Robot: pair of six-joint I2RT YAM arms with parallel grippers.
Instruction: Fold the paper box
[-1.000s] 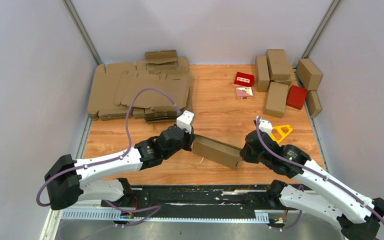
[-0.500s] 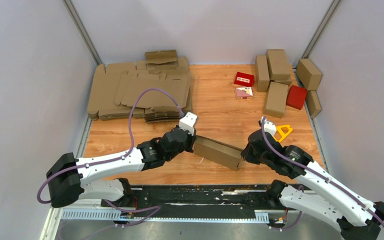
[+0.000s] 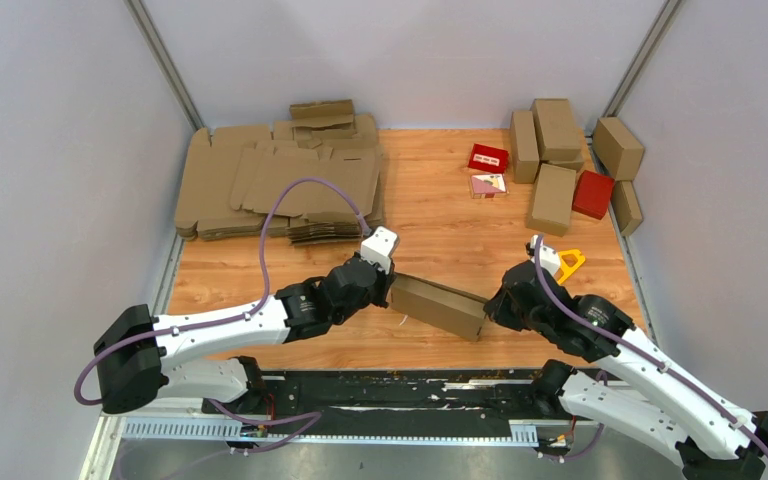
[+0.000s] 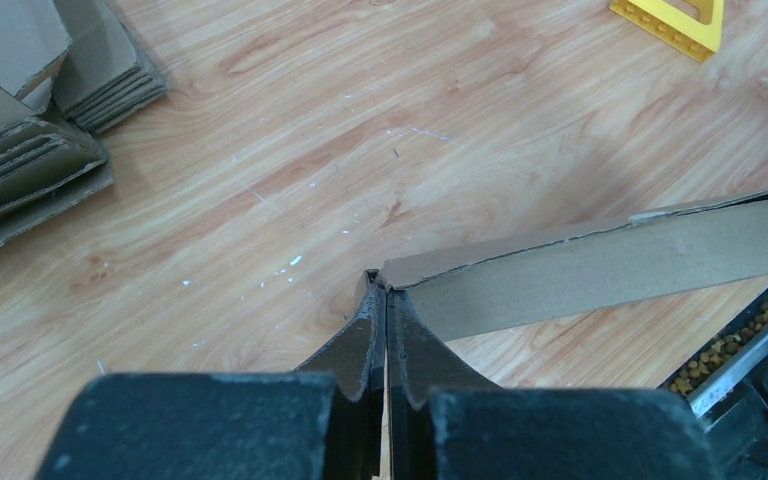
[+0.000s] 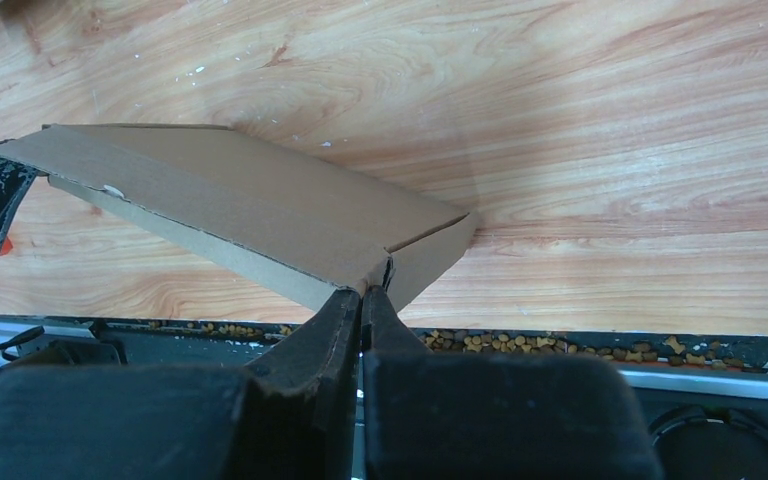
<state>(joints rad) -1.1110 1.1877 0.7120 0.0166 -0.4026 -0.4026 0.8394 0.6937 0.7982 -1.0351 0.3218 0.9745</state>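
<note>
Spanning most of the overhead view, the light wooden table (image 3: 440, 215) carries everything; at its far left corner lies a sprawling stack of flat brown cardboard blanks (image 3: 260, 185); at its far right corner stands a cluster of narrow finished brown cardboard boxes (image 3: 553, 198) with a red box (image 3: 592, 193) among them. Near the table's near edge, about midway along it, sits the paper box (image 3: 440, 307), a shallow closed brown cardboard box lying at a slant between the two arms; whether it rests on the wood or hangs just above it I cannot tell. The left gripper (image 4: 387, 290) has its jaws pinched together on the left end corner of the paper box; the right gripper (image 5: 363, 285) has its jaws pinched narrow on the opposite end corner. Just beyond the right arm, near the right edge, lies a small yellow plastic triangle (image 3: 567, 262).
</note>
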